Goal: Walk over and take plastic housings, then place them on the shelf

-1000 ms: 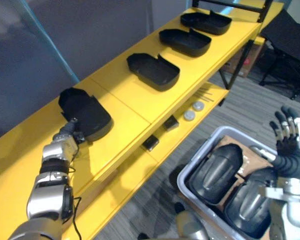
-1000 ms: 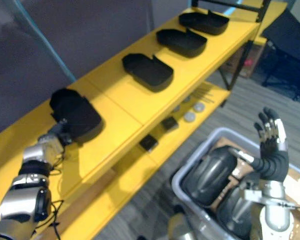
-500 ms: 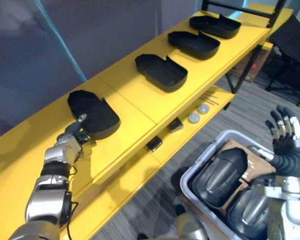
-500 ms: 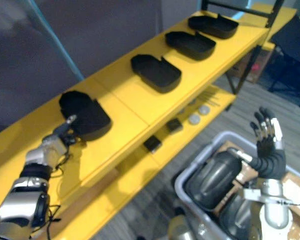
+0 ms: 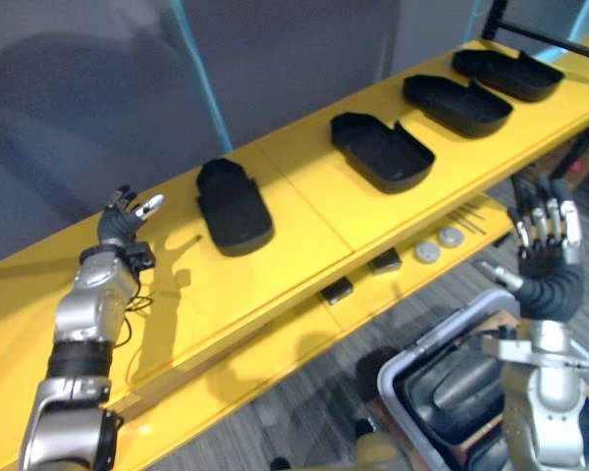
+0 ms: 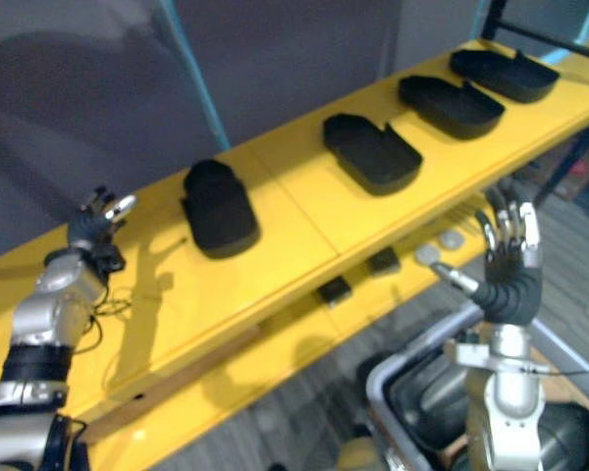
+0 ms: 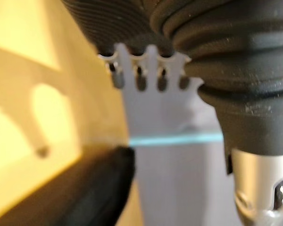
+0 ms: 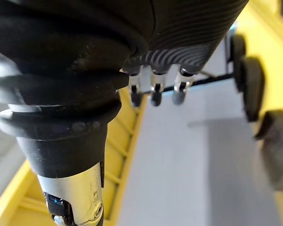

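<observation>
Several black plastic housings lie in a row on the yellow shelf's top board (image 5: 304, 226). The nearest housing (image 5: 234, 201) rests flat, with others (image 5: 383, 150) (image 5: 456, 103) further along to the right. My left hand (image 5: 123, 211) hovers open to the left of the nearest housing, apart from it, fingers (image 7: 139, 80) straight and holding nothing. Held up over the grey bin (image 5: 412, 358) is my right hand (image 5: 542, 245), also open and empty, palm raised. More dark housings (image 5: 461, 378) lie inside the bin.
The shelf's lower board carries two small black blocks (image 5: 336, 291) (image 5: 383, 260) and two round grey discs (image 5: 437, 245). A dark wall panel with a blue strip (image 5: 201, 88) stands behind the shelf. Grey carpet lies below.
My left hand has let go of the nearest housing and drawn away to its left, fingers now spread. The camera has shifted, so the shelf sits further right. My right hand stays raised.
</observation>
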{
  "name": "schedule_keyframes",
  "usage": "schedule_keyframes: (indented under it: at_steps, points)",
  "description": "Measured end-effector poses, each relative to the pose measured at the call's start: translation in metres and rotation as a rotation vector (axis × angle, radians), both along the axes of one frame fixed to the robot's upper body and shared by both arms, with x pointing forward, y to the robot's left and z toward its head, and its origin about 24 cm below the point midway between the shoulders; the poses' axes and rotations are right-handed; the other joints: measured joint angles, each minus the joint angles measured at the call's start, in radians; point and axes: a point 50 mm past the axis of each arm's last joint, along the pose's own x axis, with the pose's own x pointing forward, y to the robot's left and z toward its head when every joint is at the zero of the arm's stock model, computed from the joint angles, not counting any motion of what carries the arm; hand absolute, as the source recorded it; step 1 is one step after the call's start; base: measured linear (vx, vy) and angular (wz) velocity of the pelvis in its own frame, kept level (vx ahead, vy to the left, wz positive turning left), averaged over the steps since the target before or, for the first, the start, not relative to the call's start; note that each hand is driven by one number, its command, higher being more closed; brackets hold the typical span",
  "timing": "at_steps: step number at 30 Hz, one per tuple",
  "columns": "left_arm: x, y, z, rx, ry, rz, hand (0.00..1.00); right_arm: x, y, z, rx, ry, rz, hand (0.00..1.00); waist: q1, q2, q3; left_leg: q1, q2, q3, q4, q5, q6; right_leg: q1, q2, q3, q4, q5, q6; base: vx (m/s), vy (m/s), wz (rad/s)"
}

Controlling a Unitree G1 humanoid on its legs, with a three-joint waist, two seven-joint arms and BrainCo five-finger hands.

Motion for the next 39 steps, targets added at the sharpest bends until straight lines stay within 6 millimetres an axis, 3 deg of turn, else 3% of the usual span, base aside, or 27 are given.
schedule_keyframes:
  at_steps: [5,12,13,16,19,20,27,32,35,39]
  points:
    - [-0.043,-0.013,0.021,-0.025,-0.276,-0.01,0.0,0.005,0.003,0.004,0.002,-0.023,-0.019,0.0,0.051,-0.004,-0.044,-0.001,-0.007,-0.057,-0.017,0.014,0.001,0.038,-0.008,-0.059,-0.031,0.0,0.0,0.02,-0.019,0.34]
    - [-0.107,0.017,0.023,0.126,-0.515,0.424,0.0,0.015,0.005,-0.008,0.032,0.015,-0.055,0.0,0.116,-0.024,-0.075,-0.015,-0.012,-0.117,-0.016,0.018,-0.002,0.084,-0.008,-0.129,-0.091,0.013,-0.003,0.0,-0.02,0.28]
    - [-0.125,0.02,0.029,0.17,-0.592,0.524,0.0,0.015,0.007,-0.008,0.023,0.014,-0.06,0.0,0.135,-0.032,-0.079,-0.021,-0.014,-0.129,-0.016,0.019,-0.002,0.086,-0.009,-0.136,-0.099,0.015,-0.003,0.03,-0.018,0.22]
    - [-0.155,0.015,0.032,0.214,-0.687,0.613,0.0,0.016,0.009,-0.009,0.014,0.024,-0.088,0.0,0.155,-0.05,-0.086,-0.022,-0.019,-0.155,-0.017,0.019,-0.002,0.101,-0.014,-0.164,-0.107,0.015,-0.003,0.04,-0.006,0.23]
    - [-0.165,0.01,0.027,0.247,-0.687,0.634,0.0,0.017,0.009,-0.009,0.018,0.023,-0.096,0.0,0.167,-0.057,-0.083,-0.022,-0.023,-0.168,-0.017,0.019,-0.002,0.117,-0.017,-0.181,-0.112,0.015,-0.003,0.03,0.002,0.19]
    - [-0.173,0.01,0.028,0.29,-0.71,0.637,0.0,0.024,0.006,-0.012,0.047,0.044,-0.115,0.0,0.169,-0.118,-0.06,-0.017,-0.027,-0.169,-0.026,0.019,-0.001,0.116,-0.021,-0.187,-0.11,0.012,-0.003,0.0,0.0,0.05]
    - [-0.172,0.007,0.024,0.261,-0.703,0.641,0.0,0.023,0.009,-0.016,0.074,0.053,-0.112,0.0,0.165,-0.125,-0.053,-0.032,-0.024,-0.167,-0.014,0.017,0.001,0.096,-0.022,-0.183,-0.09,0.012,-0.004,0.0,0.0,-0.01]
    - [-0.163,-0.007,0.013,0.155,-0.677,0.623,0.0,0.023,0.016,-0.021,0.09,0.072,-0.074,0.0,0.162,-0.141,0.0,-0.072,-0.034,-0.19,0.021,0.01,0.011,0.062,-0.043,-0.191,-0.028,-0.01,0.004,-0.06,0.015,0.11]
    - [-0.162,-0.011,0.001,0.071,-0.614,0.692,0.0,0.027,0.037,-0.024,0.099,0.083,0.057,0.0,0.167,-0.141,0.013,-0.072,-0.046,-0.207,0.018,0.012,0.015,0.064,-0.057,-0.209,-0.008,-0.022,0.012,-0.04,0.034,0.2]
    - [-0.165,-0.01,-0.007,0.033,-0.552,0.802,0.0,0.042,0.088,-0.015,0.059,0.085,0.36,0.0,0.191,-0.142,0.012,-0.07,-0.059,-0.25,-0.021,0.043,0.018,0.066,-0.066,-0.249,0.0,-0.028,0.014,0.0,0.01,0.31]
